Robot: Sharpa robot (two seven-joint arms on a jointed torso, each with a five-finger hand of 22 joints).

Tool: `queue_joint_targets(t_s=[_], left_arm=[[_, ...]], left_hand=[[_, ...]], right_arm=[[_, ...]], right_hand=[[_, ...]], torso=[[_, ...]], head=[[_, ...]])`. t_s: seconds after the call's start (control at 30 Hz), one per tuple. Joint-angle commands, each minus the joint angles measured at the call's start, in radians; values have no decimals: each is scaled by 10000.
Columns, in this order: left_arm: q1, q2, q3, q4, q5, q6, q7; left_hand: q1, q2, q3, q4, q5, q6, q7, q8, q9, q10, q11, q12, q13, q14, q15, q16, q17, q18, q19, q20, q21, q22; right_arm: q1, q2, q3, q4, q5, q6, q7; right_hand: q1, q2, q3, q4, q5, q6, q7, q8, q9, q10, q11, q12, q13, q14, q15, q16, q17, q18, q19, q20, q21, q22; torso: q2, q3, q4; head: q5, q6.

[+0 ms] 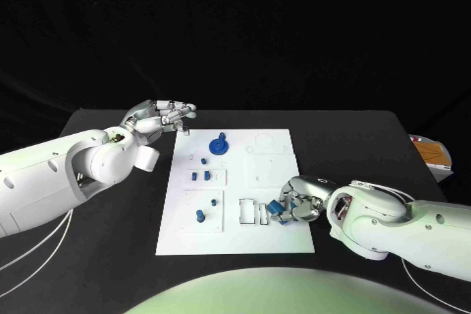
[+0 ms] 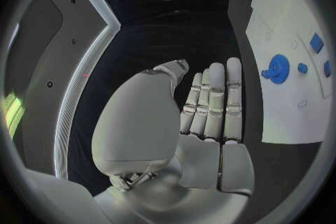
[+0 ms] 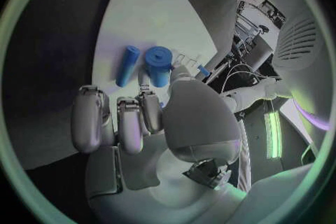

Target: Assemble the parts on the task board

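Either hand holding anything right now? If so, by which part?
Right hand holds a blue part above the board's near right area. Left hand holds nothing.

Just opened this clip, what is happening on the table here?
A two-armed robot is assembling small blue parts on a white task board. Its right hand is well above the board's near right area, fingers around a blue cylindrical part, with a blue bar-shaped part lying beside it. The left hand hovers off the board's far left corner, holding nothing. A blue round knobbed part sits further up the board.
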Motion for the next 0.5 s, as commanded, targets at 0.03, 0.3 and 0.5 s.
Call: queue_joint_targets(t_s=[0.03,0.3,0.5], left_arm=[[3,20,6,11,24,193,20],[1,21,5,1,24,195,16],[1,28,5,-5,24,199,13]], left_hand=[[2,18,-9,-5,35,-88,14,69,15,-70,-11,48,-18,-14,84,-69,12,132,43,33,-49,-9],[2,18,-9,-5,35,-88,14,69,15,-70,-11,48,-18,-14,84,-69,12,132,43,33,-49,-9],[2,18,-9,-5,35,-88,14,69,15,-70,-11,48,-18,-14,84,-69,12,132,43,33,-49,-9]], right_arm=[[-112,75,-62,-39,-180,239,-254],[-136,40,-60,62,28,-533,-165],[-61,-128,-38,320,349,-1158,-66]], right_hand=[[297,138,-56,-22,170,57,-52,36,6,28,-106,42,571,892,-72,69,1862,-116,33,-53,-29,1123],[769,347,27,-11,1063,370,-193,56,78,299,-230,414,968,923,-173,109,2013,-156,128,-140,146,1260],[840,422,74,5,1279,543,-266,78,142,383,-295,527,1092,932,-228,122,2061,-167,153,-188,189,1299]], torso=[[-7,0,6],[3,-8,-3],[-5,-19,-4]], head=[[-6,1],[15,1],[2,1]])
